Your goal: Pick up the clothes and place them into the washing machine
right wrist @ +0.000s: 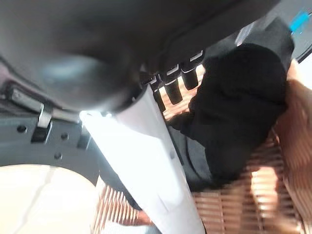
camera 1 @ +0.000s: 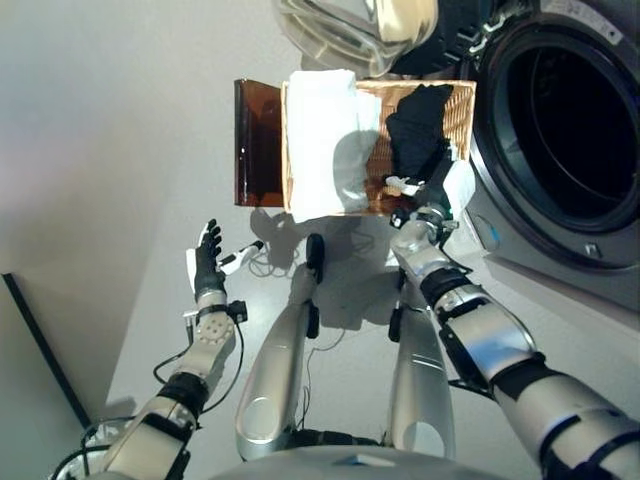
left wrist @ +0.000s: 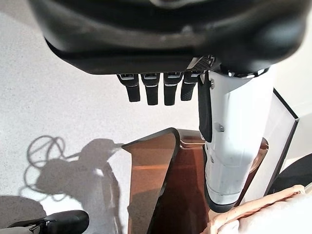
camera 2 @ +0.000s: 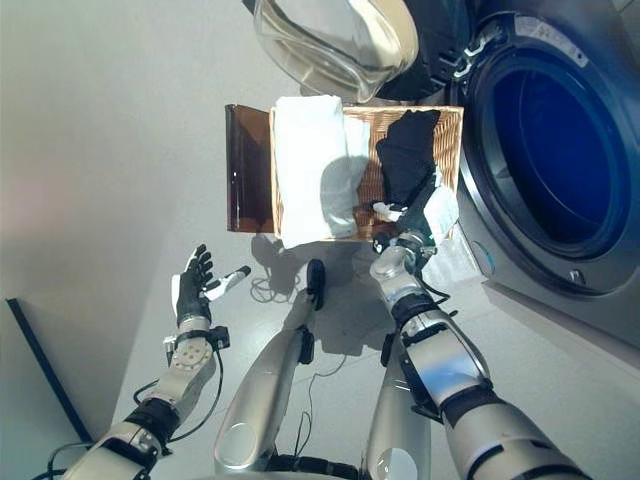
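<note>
A: Where do the clothes lie, and how much room is around them?

B: A wicker basket (camera 2: 455, 150) stands on a brown see-through stand, its right edge just beside the washing machine (camera 2: 520, 255), whose round opening gapes. A white cloth (camera 2: 305, 160) covers the basket's left half and hangs over its near edge; a black garment (camera 2: 408, 150) lies in the right half. The stand juts out past the basket's left edge, and bare floor stretches to the left.

A: And the arms?

B: The right robot hand (camera 2: 410, 215) reaches to the basket's near right corner, at the black garment; its fingers stretch straight, gripping nothing. The left robot hand (camera 1: 207, 258) hovers over open floor, well apart from the basket, fingers spread and empty.
</note>
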Controlling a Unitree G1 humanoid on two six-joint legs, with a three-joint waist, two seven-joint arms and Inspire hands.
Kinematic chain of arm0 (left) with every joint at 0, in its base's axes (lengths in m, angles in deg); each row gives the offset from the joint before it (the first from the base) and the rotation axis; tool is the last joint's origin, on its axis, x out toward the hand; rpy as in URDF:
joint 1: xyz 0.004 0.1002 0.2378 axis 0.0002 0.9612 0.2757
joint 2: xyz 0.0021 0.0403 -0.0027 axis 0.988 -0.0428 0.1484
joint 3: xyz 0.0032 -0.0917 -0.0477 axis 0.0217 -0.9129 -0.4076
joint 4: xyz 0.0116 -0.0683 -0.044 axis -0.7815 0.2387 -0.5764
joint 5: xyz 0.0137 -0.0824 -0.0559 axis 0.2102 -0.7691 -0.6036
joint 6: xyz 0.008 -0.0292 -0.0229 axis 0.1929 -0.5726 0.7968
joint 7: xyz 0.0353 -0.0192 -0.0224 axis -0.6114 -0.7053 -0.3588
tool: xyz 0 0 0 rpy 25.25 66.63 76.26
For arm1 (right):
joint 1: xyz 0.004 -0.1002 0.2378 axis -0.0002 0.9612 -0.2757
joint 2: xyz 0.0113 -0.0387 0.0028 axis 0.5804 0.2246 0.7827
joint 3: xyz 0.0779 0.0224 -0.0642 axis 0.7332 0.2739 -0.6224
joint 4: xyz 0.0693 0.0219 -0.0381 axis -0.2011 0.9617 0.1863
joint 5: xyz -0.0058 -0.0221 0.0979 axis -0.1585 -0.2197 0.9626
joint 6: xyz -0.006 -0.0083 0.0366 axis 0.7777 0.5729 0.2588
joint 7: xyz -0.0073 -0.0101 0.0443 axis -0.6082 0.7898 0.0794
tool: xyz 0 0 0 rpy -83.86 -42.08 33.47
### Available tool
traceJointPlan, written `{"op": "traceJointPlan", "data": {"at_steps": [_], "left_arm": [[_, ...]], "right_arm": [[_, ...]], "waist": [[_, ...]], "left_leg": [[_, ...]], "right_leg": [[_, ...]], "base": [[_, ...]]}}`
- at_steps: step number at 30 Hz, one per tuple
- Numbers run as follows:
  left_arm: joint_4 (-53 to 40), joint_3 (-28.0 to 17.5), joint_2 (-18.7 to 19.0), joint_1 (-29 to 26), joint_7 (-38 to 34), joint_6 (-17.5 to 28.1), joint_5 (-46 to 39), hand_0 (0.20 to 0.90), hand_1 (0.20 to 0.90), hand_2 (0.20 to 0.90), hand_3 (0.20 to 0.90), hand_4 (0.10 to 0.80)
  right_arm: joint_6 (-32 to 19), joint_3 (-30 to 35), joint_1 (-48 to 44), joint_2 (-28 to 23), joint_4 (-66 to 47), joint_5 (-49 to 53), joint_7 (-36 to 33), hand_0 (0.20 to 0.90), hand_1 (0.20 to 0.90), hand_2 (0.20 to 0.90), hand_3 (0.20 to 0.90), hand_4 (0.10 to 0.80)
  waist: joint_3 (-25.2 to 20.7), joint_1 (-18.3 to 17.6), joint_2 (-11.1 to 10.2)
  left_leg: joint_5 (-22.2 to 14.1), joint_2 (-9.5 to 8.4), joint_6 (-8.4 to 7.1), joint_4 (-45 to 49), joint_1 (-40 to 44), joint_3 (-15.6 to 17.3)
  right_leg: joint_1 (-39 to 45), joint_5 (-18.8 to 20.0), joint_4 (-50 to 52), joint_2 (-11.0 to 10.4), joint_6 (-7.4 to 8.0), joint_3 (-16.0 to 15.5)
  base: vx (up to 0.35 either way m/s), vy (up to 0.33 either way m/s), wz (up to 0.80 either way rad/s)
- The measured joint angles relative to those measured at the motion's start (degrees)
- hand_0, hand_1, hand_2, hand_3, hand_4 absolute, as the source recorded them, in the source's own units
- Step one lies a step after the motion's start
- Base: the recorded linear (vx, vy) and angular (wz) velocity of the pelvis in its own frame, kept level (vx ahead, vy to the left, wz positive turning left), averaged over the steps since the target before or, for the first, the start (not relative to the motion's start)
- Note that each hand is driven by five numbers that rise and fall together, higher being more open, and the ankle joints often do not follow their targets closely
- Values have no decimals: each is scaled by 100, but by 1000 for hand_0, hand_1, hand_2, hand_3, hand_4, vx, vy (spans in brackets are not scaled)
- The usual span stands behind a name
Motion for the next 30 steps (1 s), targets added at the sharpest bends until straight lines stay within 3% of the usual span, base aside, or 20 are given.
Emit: {"op": "traceJointPlan", "data": {"at_steps": [30], "left_arm": [[-189, -11, 66, 26, 37, 16, -10, 900, 900, 900, 900, 800]], "right_arm": [[13, -65, -458, -171, -50, 142, 250, 900, 900, 900, 900, 800]], "waist": [[11, 147, 19]], "left_leg": [[-32, -2, -7, -25, -351, -14]], "right_leg": [[-302, 32, -88, 4, -26, -27]], "base": [[-1, 0, 0]]}}
